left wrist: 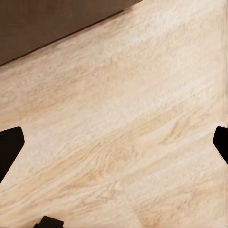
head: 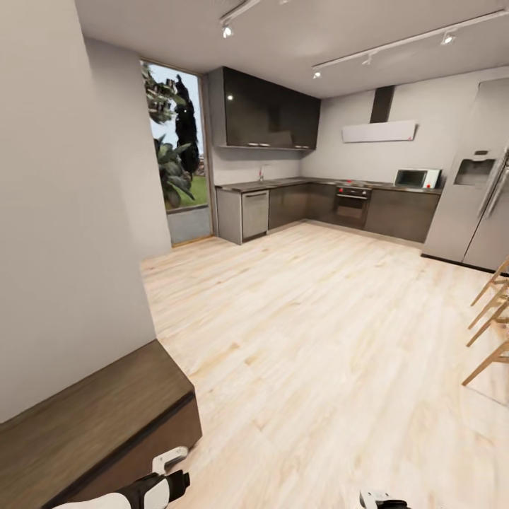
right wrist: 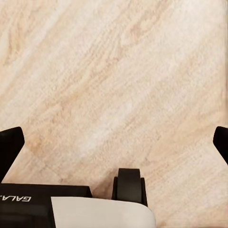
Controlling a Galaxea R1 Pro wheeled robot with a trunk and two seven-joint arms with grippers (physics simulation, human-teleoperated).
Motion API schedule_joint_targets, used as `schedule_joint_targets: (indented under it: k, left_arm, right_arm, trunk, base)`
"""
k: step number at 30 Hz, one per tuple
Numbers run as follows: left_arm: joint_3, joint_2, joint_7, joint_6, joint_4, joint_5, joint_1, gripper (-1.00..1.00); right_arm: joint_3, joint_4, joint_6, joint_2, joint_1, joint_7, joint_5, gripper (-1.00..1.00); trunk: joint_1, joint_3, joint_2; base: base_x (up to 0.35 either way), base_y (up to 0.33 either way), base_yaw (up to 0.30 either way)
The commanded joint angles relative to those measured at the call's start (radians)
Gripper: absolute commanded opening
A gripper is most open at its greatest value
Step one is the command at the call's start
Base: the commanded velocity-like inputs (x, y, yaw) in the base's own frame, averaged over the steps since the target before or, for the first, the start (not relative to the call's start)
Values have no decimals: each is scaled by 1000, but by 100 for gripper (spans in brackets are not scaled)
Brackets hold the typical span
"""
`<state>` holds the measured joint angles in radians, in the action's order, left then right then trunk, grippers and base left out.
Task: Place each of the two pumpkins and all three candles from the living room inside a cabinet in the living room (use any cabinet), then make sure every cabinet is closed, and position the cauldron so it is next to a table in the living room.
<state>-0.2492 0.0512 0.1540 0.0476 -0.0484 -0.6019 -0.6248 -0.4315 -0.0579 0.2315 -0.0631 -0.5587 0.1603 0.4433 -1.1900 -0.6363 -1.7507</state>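
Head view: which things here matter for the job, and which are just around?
For the job:
- cabinet, low dark-brown unit by the wall
- left gripper, open, empty
- right gripper, open, empty

Just around:
- fridge
- oven
- microwave
- wooden chairs
- kitchen cupboards

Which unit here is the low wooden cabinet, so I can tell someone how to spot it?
Start at the big pale wall on the left of the head view and follow it down to the plank floor. The cabinet sits at its foot, just ahead of the left gripper. It is a low, long dark-brown wood box, unlike the glossy dark kitchen cupboards mounted high on the far wall.
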Motion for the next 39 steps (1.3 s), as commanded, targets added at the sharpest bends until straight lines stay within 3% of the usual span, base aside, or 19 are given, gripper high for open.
schedule_joint_targets:
  k: [1, 6, 17, 21, 39]
  left_arm:
    - [-3, -1, 3, 2, -2, -15, -1, 100]
    - [6, -5, 2, 3, -3, -40, -1, 100]
    - [6, -7, 2, 2, -4, -44, 41, 100]
    - [7, -7, 2, 2, -4, -44, 66, 100]
    - [7, -8, 2, 2, -4, -44, 71, 100]
  right_arm:
    - [-9, -2, 2, 0, -1, 5, 9, 100]
    - [-9, -2, 2, 0, -1, 5, 9, 100]
    - [-8, -2, 3, 0, -1, 5, 9, 100]
    - [-8, -2, 4, 0, 0, 5, 8, 100]
    - [-9, -3, 6, 0, 2, 4, 8, 100]
  trunk:
    - [0, 0, 0]
    - [0, 7, 0]
    - [0, 17, 0]
    - [0, 15, 0]
    - [0, -6, 0]
  base:
    - [0, 0, -214]
    - [0, 0, -212]
    - [0, 0, -225]
    - [0, 0, -264]
    - [0, 0, -222]
